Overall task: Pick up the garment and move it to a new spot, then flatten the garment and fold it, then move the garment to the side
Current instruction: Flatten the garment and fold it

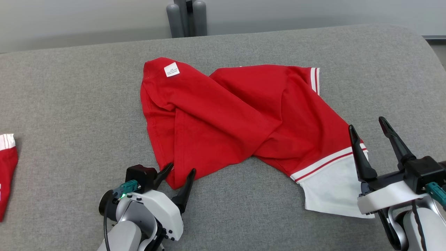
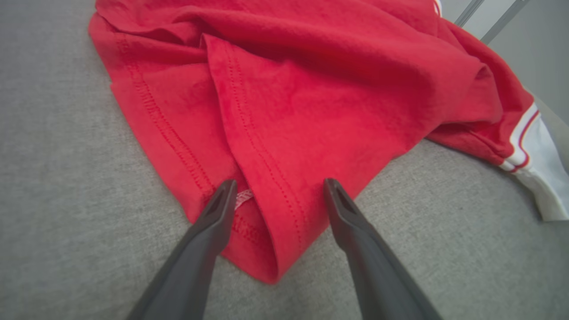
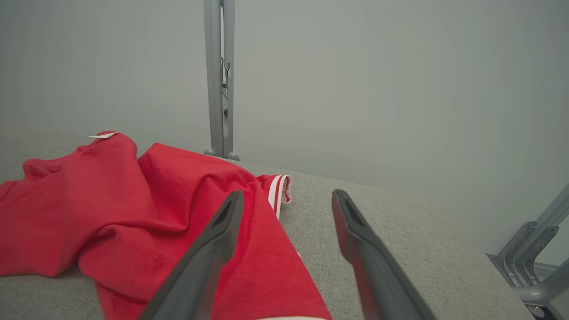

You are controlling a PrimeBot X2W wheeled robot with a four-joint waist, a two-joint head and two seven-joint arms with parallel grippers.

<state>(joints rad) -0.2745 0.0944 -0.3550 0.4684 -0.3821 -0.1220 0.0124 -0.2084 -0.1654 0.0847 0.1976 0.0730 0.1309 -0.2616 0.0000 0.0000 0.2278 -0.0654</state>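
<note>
A crumpled red cotton garment with white striped trim lies in the middle of the frame on the grey fabric-covered bench, a small white label showing at its upper left and a white panel at its lower right. At the lower left the left pincer is spread wide, its two dark fingers set either side of the garment's lowest stitched corner, nothing pinched between them. At the lower right the right pincer is also spread wide and holds nothing, its fingers pointing up the frame above the white panel's edge. Another red cloth with a white band shows at the far left edge. Grey metal posts stand beyond the bench at the top
</note>
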